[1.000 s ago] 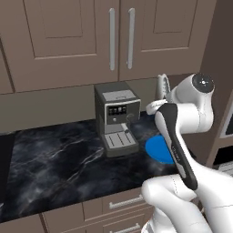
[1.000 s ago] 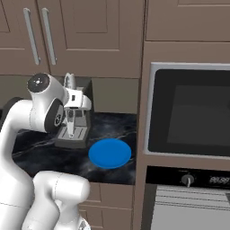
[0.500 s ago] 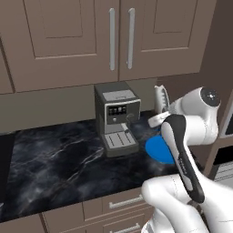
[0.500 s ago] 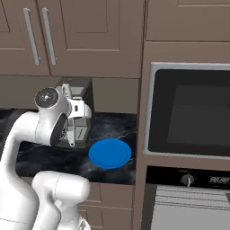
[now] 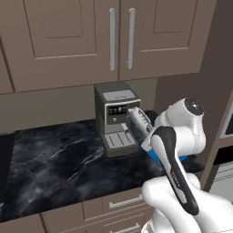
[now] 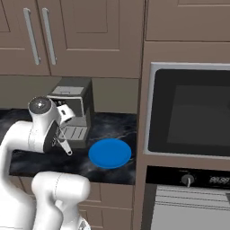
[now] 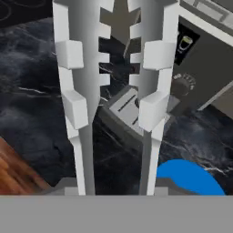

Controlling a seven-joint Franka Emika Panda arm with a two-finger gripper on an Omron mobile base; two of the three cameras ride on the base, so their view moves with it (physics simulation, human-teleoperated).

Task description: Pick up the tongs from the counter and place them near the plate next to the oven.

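Pincer (image 5: 152, 132) clenched on the slim white-silver tongs (image 5: 139, 123), carried above the glossy black marble counter (image 5: 68, 168) beside the grey coffee machine (image 5: 116, 116); swinging toward the round blue plate (image 6: 110, 152) risks striking the machine.

On the counter (image 6: 112, 173), the plate (image 6: 110, 152) lies between coffee machine (image 6: 74, 110) and oven (image 6: 191, 121).
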